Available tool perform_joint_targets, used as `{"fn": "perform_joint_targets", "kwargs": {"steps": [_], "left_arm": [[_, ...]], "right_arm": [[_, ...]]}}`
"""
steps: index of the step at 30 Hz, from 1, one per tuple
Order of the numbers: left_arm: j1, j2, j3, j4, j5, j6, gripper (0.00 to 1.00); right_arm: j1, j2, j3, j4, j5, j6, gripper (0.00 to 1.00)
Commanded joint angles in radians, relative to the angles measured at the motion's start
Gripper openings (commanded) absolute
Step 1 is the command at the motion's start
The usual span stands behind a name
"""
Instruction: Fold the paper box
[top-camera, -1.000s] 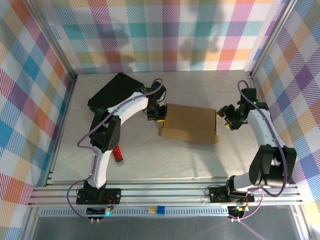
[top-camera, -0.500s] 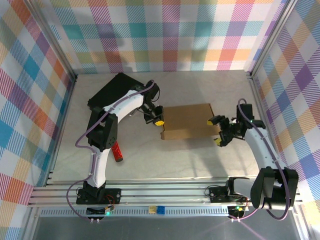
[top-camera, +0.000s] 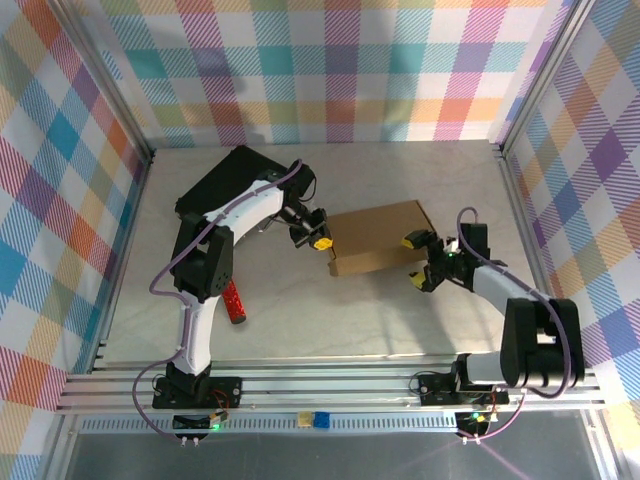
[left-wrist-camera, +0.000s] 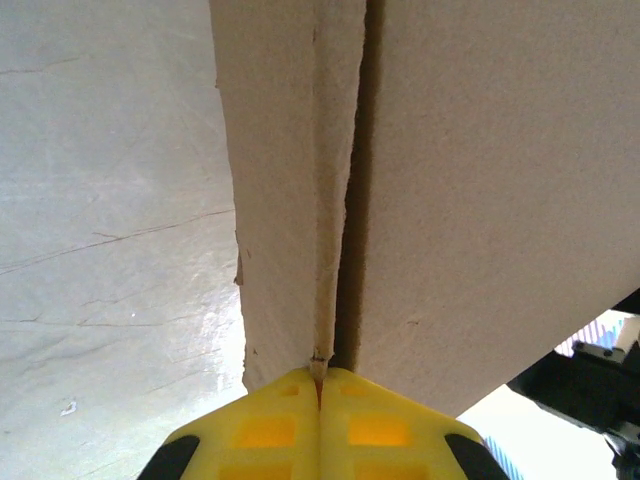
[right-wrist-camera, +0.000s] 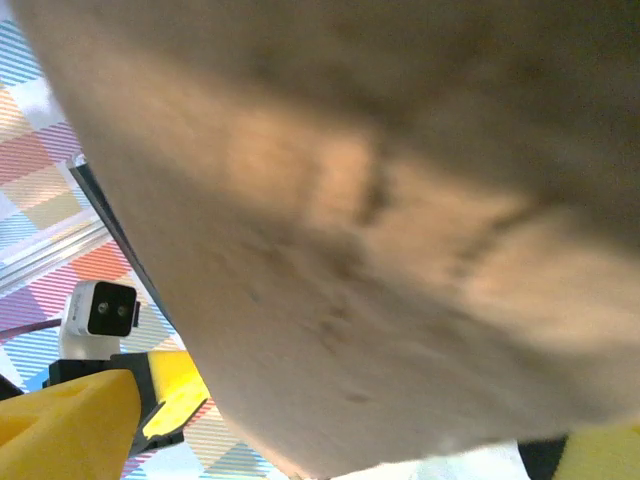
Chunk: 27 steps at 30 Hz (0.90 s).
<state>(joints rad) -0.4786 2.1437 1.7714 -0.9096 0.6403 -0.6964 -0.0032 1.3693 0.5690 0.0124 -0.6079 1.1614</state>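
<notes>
The paper box (top-camera: 380, 238) is a brown cardboard mailer lying near the table's middle, slightly skewed. My left gripper (top-camera: 320, 240) is at its left end, shut on a thin cardboard edge. In the left wrist view the yellow fingertips (left-wrist-camera: 280, 420) meet around that edge of the paper box (left-wrist-camera: 480, 200). My right gripper (top-camera: 416, 260) is at the box's right end, open, with one yellow finger on each side of the corner. The right wrist view is blurred: the paper box (right-wrist-camera: 380, 250) is very close, and a yellow finger (right-wrist-camera: 70, 420) shows at the lower left.
A black flat case (top-camera: 225, 185) lies at the back left, behind the left arm. A small red object (top-camera: 234, 305) lies by the left arm's lower link. Metal frame posts and checked walls (top-camera: 330, 70) close in the table on three sides.
My right gripper has opened wide and swung down and left to the box's right end. The box has turned slightly. The left gripper stays shut on its left edge.
</notes>
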Motion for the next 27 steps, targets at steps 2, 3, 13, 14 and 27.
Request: {"fn": "perform_joint_targets", "kwargs": {"steps": [2, 3, 13, 14, 27], "left_arm": [[0.009, -0.025, -0.013, 0.009, 0.074, -0.078, 0.00], [0.009, -0.023, -0.014, 0.012, 0.077, -0.081, 0.00], [0.012, -0.021, -0.025, 0.051, 0.097, -0.105, 0.00], [0.014, -0.022, -0.027, 0.055, 0.098, -0.107, 0.00], [0.028, -0.027, -0.020, 0.083, 0.108, -0.142, 0.00]], "right_arm": [[0.027, 0.034, -0.017, 0.251, 0.012, 0.019, 0.92], [0.033, 0.041, -0.018, 0.280, 0.028, 0.023, 0.91], [0.092, 0.132, -0.018, 0.428, 0.117, 0.003, 0.84], [0.094, 0.132, -0.022, 0.429, 0.125, 0.003, 0.84], [0.091, -0.012, -0.142, 0.540, 0.248, 0.076, 0.99]]}}
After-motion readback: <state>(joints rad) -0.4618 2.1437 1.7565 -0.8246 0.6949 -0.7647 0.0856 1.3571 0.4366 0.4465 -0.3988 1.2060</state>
